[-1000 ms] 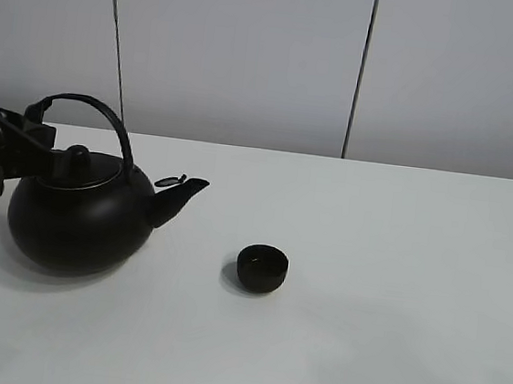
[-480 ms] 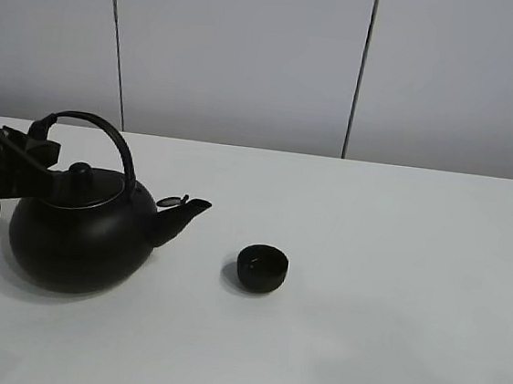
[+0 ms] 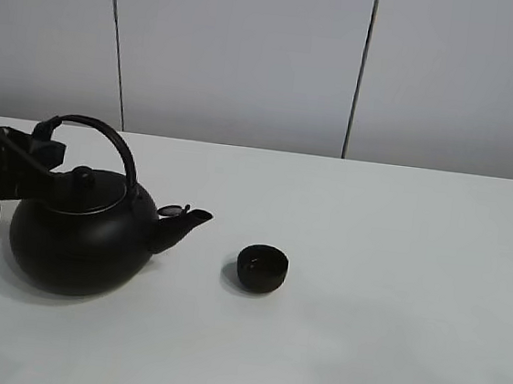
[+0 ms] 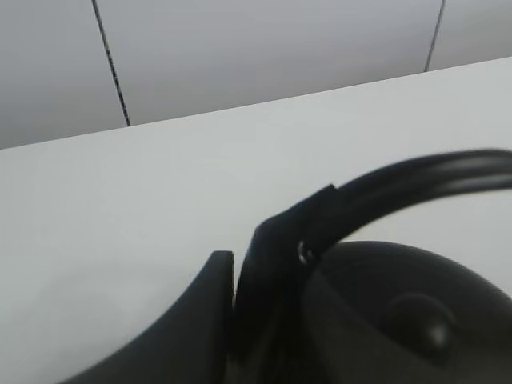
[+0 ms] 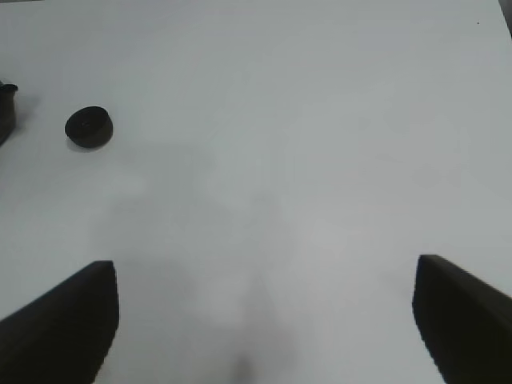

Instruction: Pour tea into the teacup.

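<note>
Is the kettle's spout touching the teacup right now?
Apart. The exterior high view shows bare white table between the kettle spout tip and the teacup, with the kettle resting on the table to the cup's left.

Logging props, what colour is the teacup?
Black, teacup; clearest in the exterior high view.

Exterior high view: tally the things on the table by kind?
Kettle: 1
Teacup: 1
Total: 2, both black, on the white table.
</note>
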You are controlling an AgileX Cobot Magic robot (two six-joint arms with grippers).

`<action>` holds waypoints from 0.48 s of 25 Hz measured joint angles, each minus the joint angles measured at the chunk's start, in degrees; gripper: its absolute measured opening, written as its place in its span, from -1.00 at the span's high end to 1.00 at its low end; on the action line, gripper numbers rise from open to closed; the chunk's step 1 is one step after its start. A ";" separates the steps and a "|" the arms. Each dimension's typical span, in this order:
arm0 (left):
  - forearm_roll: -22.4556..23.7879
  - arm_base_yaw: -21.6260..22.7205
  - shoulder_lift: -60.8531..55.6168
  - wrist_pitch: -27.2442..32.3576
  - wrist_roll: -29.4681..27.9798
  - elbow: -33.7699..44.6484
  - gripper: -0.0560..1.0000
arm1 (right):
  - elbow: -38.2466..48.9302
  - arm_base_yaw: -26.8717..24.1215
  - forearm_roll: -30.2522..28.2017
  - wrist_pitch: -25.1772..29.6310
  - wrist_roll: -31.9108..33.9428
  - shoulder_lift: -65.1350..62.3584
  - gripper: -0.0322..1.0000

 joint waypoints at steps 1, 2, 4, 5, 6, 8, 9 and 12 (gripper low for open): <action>0.25 0.00 0.00 -1.16 -0.34 0.00 0.54 | 0.00 0.00 0.00 0.00 0.00 0.00 -0.40; 0.55 0.00 0.00 -2.40 -0.38 0.00 0.48 | 0.00 0.00 0.00 0.00 0.00 0.00 -0.40; 1.18 0.00 -0.06 -3.57 -0.59 0.00 0.32 | 0.00 0.00 0.00 0.00 0.00 0.00 -0.40; 1.50 0.00 -0.06 -4.02 -0.64 0.00 0.25 | 0.00 0.00 0.00 0.00 0.00 0.00 -0.40; 1.61 0.00 -0.06 -4.22 -0.78 0.00 0.20 | 0.00 0.00 0.00 0.00 0.00 0.00 -0.40; 1.67 0.00 -0.06 -4.36 -0.95 0.41 0.04 | 0.00 0.00 0.00 0.00 0.00 0.00 -0.40; 1.62 -0.13 -0.06 -4.43 -0.97 0.79 -0.01 | 0.00 0.00 0.00 0.00 0.00 0.00 -0.40; 1.56 -1.11 -0.67 -4.37 -1.03 2.53 -0.13 | 0.00 0.00 0.00 0.00 0.00 0.00 -0.40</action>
